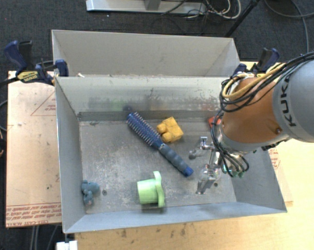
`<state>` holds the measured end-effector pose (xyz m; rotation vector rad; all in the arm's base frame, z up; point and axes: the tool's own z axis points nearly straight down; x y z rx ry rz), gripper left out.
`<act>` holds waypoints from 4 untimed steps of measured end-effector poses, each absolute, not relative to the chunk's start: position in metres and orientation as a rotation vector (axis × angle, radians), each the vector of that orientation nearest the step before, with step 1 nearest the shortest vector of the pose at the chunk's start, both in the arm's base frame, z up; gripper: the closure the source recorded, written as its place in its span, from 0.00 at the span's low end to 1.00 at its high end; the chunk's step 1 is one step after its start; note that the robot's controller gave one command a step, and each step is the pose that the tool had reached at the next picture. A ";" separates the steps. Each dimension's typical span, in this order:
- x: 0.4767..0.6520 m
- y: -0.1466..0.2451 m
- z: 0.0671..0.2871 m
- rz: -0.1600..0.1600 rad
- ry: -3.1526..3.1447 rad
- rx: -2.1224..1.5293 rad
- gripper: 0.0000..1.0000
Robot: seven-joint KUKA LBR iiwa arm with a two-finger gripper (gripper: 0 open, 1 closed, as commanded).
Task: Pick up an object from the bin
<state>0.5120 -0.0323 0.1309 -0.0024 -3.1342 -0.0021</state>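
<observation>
1. Pincer: the gripper (204, 164) is low at the right side of the bin (68, 139), released, its two fingers spread with only bare floor between them. It grasps nothing.
2. Nearest thing: a blue hairbrush (157, 142) lies flat and slantwise across the middle, bristle head far-left, handle end near-right, just beside the gripper.
3. Handling, by judgement: light, stiff plastic. The handle is narrow and smooth and may roll or slip. The bristle head is wider and yielding. The handle looks the better hold, taken across its width.
4. Neighbours: a yellow block (169, 129) sits against the brush's far side at mid-length. A green cylindrical piece (151, 190) lies nearer, apart from the brush. A small grey-blue figure (89, 190) sits in the near-left corner.
5. Obstruction: the handle end lies clear. The right wall is close behind the gripper.
</observation>
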 end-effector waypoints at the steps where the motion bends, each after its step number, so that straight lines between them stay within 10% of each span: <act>1: 0.559 -0.037 0.072 -0.004 -3.136 0.189 0.00; 2: 0.560 -0.038 0.076 0.000 -3.142 0.190 1.00; 3: 0.572 -0.042 0.212 0.001 -3.151 0.134 1.00; 4: 0.570 -0.041 0.206 -0.001 -3.142 0.134 0.00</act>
